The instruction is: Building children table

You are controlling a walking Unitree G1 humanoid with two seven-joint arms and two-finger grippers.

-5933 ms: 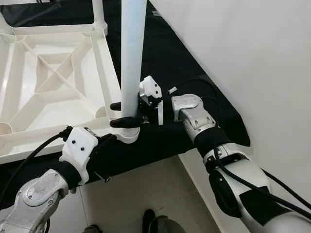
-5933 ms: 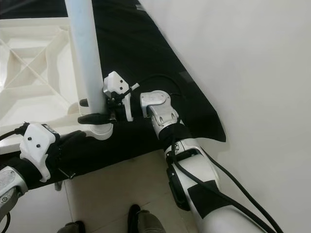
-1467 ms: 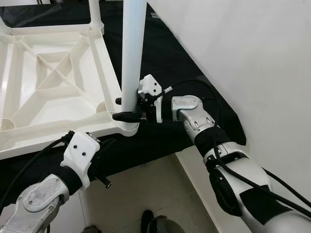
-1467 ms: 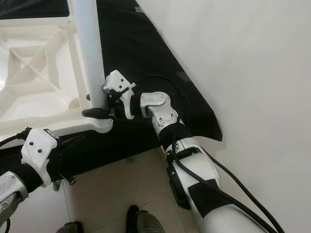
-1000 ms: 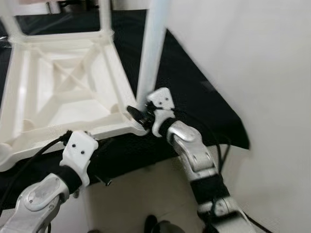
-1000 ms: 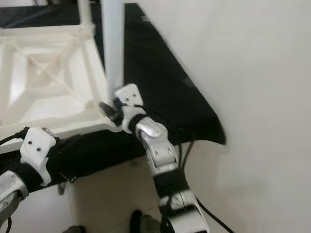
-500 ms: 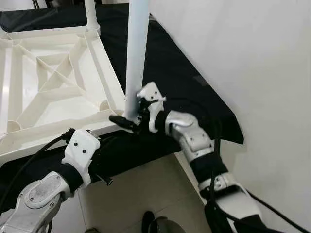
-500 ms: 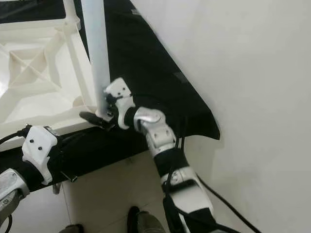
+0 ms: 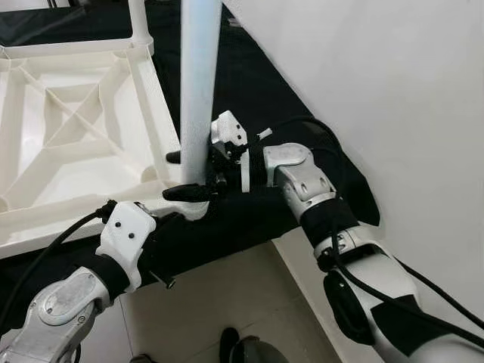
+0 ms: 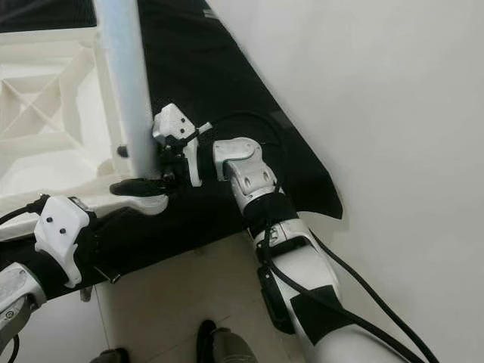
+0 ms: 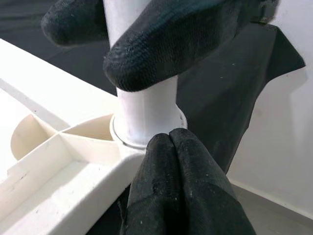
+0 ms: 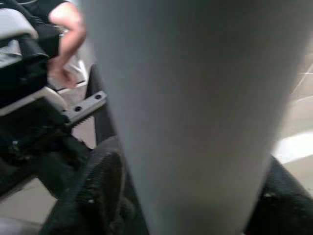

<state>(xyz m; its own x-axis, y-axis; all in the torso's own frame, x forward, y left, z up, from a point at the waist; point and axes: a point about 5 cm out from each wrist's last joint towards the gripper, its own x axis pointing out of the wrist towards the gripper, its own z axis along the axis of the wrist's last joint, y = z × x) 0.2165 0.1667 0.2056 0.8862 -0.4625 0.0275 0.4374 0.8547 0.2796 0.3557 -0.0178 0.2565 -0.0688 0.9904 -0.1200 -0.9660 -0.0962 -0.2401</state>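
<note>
The white plastic tabletop [image 9: 68,151] lies upside down on a black cloth. A white table leg [image 9: 198,83] stands upright in the socket [image 11: 146,134] at its near right corner. My right gripper [image 9: 185,175] is shut on the table leg just above the socket, one black finger [image 9: 189,193] in front and one behind. In the right wrist view the leg [image 12: 190,112] sits between both fingers [image 12: 100,188]. My left gripper [image 11: 169,139] is shut with nothing in it, its tips at the foot of the leg, by the socket's rim.
A second leg [image 9: 138,19] stands in the far corner socket. A white wall [image 9: 378,76] runs close along the right. The black cloth [image 9: 257,83] ends at a tiled floor [image 9: 227,295] by my feet. A person's arm [image 12: 68,24] is in the right wrist view.
The leg leaned a second ago and now stands upright in the socket. My right wrist has turned back level, still on the leg. The left gripper has hardly moved.
</note>
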